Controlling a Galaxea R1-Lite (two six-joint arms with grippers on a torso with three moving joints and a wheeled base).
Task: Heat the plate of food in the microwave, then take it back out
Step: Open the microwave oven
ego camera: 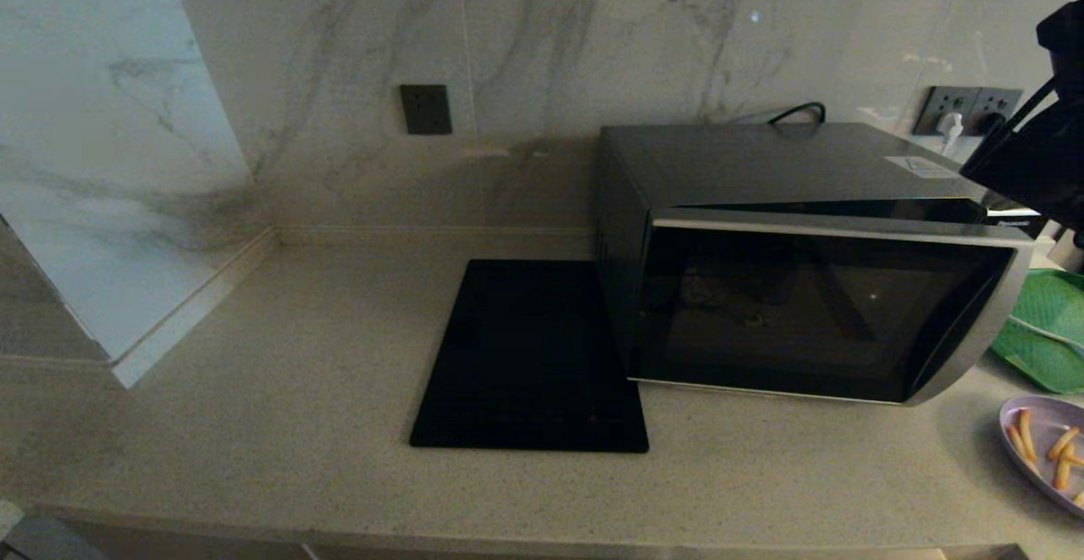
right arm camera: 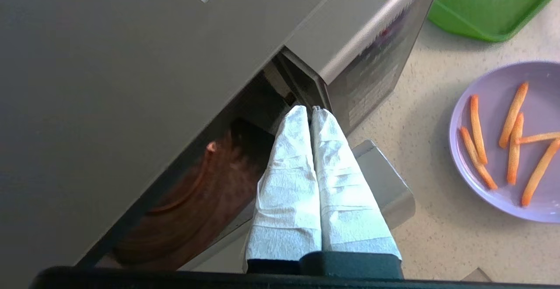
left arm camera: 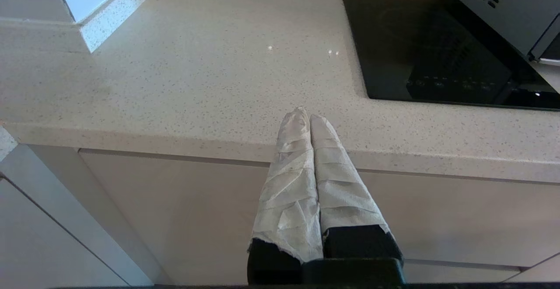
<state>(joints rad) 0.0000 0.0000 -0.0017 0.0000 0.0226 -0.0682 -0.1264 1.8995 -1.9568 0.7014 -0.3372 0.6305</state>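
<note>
The silver-grey microwave [ego camera: 796, 289] stands at the right of the counter with its dark glass door [ego camera: 804, 314] slightly ajar; a narrow gap shows along the door's top. My right gripper [right arm camera: 308, 109] is shut with nothing held, its white-wrapped tips in the gap between the door's silver edge [right arm camera: 385, 184] and the microwave's button panel [right arm camera: 372, 74]. The lilac plate of fries [ego camera: 1046, 450] [right arm camera: 507, 144] rests on the counter right of the microwave. My left gripper [left arm camera: 305, 116] is shut and empty, parked low in front of the counter's front edge.
A flat black cooktop [ego camera: 533, 357] [left arm camera: 437, 48] lies left of the microwave. A green tray [ego camera: 1046, 331] [right arm camera: 485, 5] sits behind the plate at the far right. Wall sockets [ego camera: 974, 111] and a cable are behind the microwave. A marble pillar [ego camera: 110, 162] juts out at the left.
</note>
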